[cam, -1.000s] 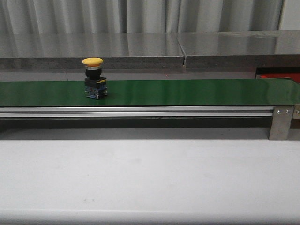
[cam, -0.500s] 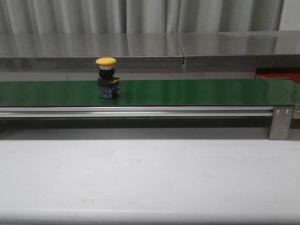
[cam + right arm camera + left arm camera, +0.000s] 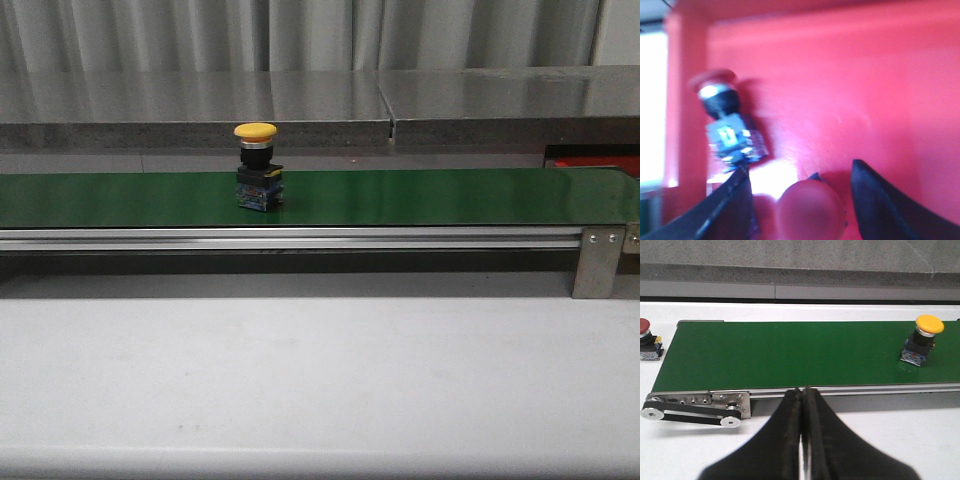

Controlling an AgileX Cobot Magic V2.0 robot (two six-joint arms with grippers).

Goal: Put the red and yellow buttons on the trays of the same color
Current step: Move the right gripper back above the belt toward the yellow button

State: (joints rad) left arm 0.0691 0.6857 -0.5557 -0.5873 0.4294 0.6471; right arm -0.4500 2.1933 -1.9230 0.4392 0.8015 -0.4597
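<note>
Carried along by the green conveyor belt [image 3: 420, 195], the yellow mushroom-head push button with its black and blue switch body [image 3: 257, 167] has shifted steadily to the right across the front view over the last second; it stands upright, and neither arm shows in this view. A sliver of something red [image 3: 592, 160] peeks past the belt's far right end, too little to identify.

From the left wrist view, the left pincer [image 3: 802, 392] is clenched on nothing, its tips just short of the belt's near rail. The yellow button [image 3: 921, 340] rides well off to one side of the tips, out of reach for now. Off the belt's other end, a red-capped push button [image 3: 647, 333] rests on the white tabletop [image 3: 890, 440], not yet sorted.

In the blurred right wrist view, the right pincer [image 3: 799, 176] is spread wide and holds nothing, inside a red plastic tray [image 3: 840, 75]. One red-capped button [image 3: 726, 120] lies tilted just beyond one finger, and a second red cap [image 3: 810, 206] sits between the fingers.

By my reading, at least two red buttons are already placed; the yellow one and the stray red one remain.
</note>
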